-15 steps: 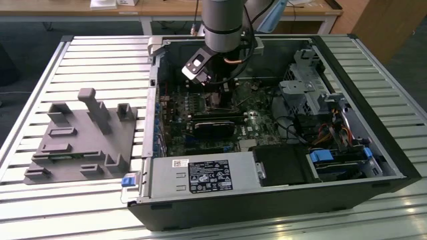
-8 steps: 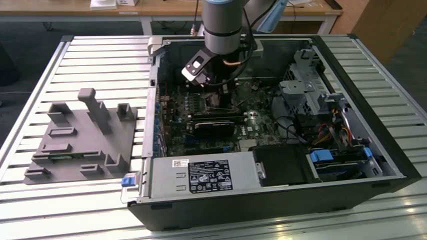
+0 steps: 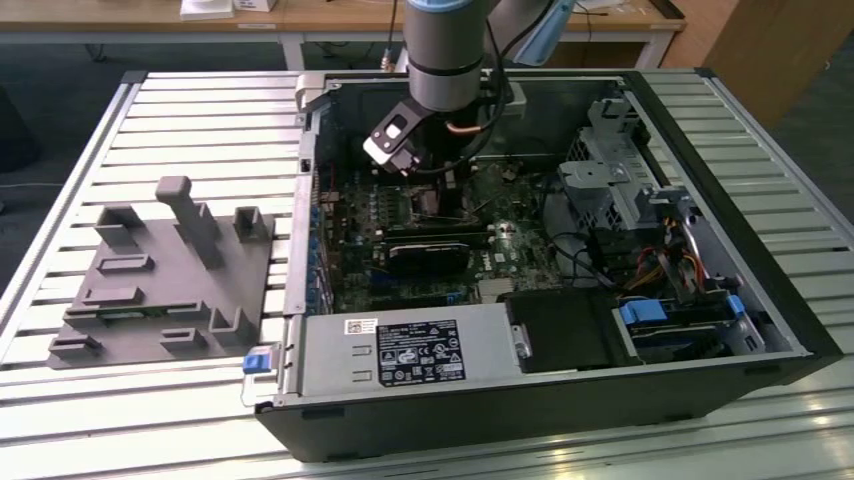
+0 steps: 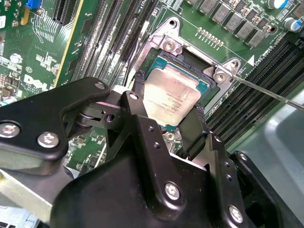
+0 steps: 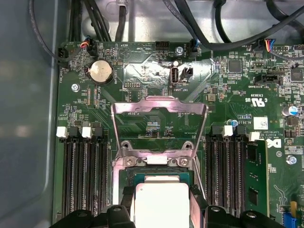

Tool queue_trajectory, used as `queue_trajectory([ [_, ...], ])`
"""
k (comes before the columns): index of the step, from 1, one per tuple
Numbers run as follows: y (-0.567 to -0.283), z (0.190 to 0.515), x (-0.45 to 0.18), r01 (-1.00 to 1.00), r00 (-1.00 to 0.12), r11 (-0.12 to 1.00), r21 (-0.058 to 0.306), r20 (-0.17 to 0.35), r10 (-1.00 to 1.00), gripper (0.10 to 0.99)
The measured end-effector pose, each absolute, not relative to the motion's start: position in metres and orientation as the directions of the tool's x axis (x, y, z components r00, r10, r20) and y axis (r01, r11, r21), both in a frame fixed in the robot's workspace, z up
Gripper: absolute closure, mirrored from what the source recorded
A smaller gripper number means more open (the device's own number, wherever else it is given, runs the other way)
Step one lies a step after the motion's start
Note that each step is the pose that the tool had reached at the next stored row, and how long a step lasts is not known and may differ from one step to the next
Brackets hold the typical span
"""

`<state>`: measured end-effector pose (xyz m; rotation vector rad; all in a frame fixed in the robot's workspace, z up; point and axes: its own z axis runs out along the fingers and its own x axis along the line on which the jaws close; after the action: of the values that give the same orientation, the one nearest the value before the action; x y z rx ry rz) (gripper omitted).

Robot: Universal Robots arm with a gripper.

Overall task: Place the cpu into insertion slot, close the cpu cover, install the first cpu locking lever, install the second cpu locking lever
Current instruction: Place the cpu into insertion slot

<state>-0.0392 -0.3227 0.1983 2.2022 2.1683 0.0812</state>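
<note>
In the second wrist view, the black gripper (image 4: 170,102) reaches down over a green motherboard (image 4: 42,52). Its two slim fingers (image 4: 138,90) sit against opposite edges of the cpu (image 4: 175,90), a pale metallic square with faint print on top. The cpu lies over the insertion slot (image 4: 194,62), whose dark recess shows past the chip's far side. A silver frame with round screws (image 4: 221,76) borders the slot. A thin metal locking lever (image 4: 270,92) runs away from one screw. Long black memory slots (image 4: 111,38) line both sides of the socket.
</note>
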Motion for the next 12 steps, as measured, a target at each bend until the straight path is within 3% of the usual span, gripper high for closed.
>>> queue_trajectory([
  [12,-0.3197,0.1943,-0.0392,0.997,0.015,-0.015,0.072,-0.005,1.000,0.545],
])
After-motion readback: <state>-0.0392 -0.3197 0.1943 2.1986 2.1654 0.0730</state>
